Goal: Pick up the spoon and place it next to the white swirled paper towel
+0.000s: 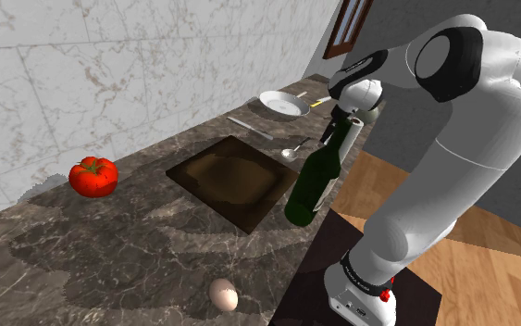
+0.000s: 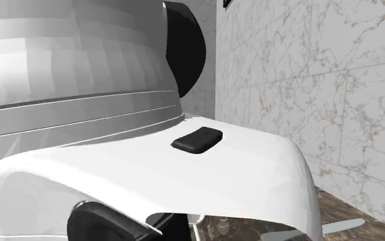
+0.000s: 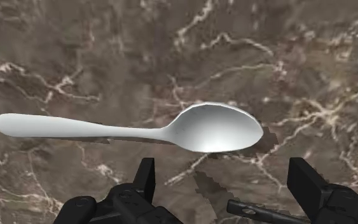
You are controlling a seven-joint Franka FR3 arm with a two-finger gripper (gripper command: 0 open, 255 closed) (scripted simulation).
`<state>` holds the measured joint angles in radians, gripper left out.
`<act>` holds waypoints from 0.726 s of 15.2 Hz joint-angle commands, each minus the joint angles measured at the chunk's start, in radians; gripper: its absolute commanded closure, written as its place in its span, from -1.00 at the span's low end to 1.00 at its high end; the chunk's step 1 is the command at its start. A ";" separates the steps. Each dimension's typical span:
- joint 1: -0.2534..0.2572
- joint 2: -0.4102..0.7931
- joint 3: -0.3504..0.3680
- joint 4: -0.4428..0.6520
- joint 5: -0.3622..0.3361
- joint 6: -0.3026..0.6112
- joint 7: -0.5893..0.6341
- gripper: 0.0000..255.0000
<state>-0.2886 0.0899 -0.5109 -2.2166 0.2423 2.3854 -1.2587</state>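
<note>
The arm leans out over the marble worktop (image 1: 147,250) with its hand turned straight down. That makes sense to me, since a flat, thin thing can only be pinched from above. The gripper (image 3: 222,167) hangs over the spoon (image 3: 190,129), its black fingers (image 3: 144,181) spread wide with nothing between them, ready to straddle it.

The spoon lies bowl up on the stone, between the dark square recess (image 1: 230,181) and the white pan (image 1: 283,104), with a knife (image 1: 249,127) near it. Its bowl sits just ahead of the gap and its handle runs along the line from finger to finger. I judge a closing there would catch the bowl lengthwise, so a turn of the wrist might serve better.

The green bottle (image 1: 316,181) stands close by the arm and could be knocked on the way to the paper towel.
</note>
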 commanded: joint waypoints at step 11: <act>0.002 -0.085 -0.011 0.029 -0.076 -0.097 0.053 -1.00</act>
